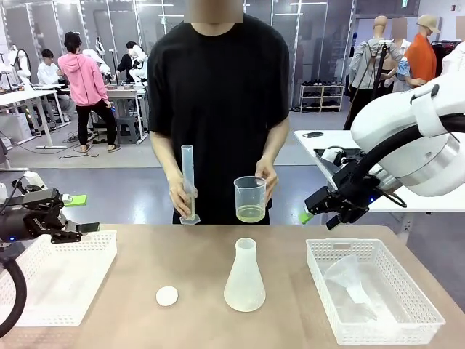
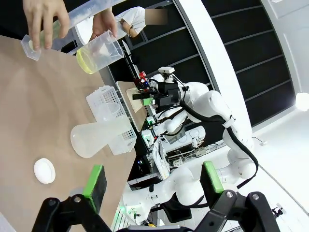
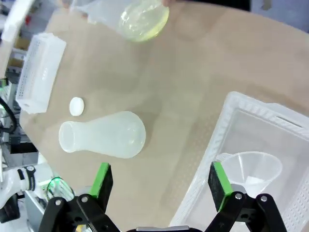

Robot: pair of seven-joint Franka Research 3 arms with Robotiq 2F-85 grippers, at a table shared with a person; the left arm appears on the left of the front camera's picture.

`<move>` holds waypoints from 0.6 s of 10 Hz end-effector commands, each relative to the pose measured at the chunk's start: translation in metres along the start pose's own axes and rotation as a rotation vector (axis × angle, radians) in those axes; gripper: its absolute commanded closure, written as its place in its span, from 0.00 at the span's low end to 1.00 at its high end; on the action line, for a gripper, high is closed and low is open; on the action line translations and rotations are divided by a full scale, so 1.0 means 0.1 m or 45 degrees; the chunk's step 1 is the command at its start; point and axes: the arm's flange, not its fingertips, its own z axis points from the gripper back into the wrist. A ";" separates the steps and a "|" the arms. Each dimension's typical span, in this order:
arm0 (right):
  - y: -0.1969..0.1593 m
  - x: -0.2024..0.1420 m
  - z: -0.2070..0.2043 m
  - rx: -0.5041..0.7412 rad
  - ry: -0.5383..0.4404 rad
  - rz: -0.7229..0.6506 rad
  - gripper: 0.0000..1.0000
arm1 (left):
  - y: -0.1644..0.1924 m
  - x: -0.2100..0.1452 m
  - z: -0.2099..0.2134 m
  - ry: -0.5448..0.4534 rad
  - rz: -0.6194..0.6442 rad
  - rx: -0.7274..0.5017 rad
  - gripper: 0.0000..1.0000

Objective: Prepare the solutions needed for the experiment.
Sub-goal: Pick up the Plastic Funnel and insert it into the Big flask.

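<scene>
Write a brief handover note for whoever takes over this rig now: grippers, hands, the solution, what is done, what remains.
Left gripper and right gripper: open, empty, hovering at either side.
Person: one hand holds the graduated cylinder, the other the beaker with the pale yellow solution.
Conical flask stands in the middle, looks empty; funnel lies in right basket.
Flask not yet filled; measuring and pouring remain.

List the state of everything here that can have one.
left gripper, open, empty
right gripper, open, empty
beaker, held upright in a person's hand
solution, shallow layer in beaker
graduated cylinder, upright in the other hand
conical flask, upright, uncapped
white disc, flat on table
funnel, lying in right basket
</scene>
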 end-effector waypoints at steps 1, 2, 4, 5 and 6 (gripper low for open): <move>-0.16 -0.01 0.04 0.003 0.106 0.393 0.00 | 0.00 0.00 0.00 0.006 -0.005 0.011 0.00; -0.26 -0.01 0.04 0.021 0.159 0.598 0.00 | 0.00 0.00 0.00 0.006 -0.005 0.011 0.00; -0.35 0.03 -0.03 0.042 0.234 0.869 0.00 | 0.00 0.00 0.00 0.006 -0.005 0.011 0.00; -0.34 0.04 -0.07 0.086 0.284 0.958 0.00 | 0.00 0.00 0.00 0.006 -0.005 0.011 0.00; -0.36 0.09 -0.08 0.077 0.254 0.805 0.00 | 0.00 0.00 0.00 0.006 -0.005 0.011 0.00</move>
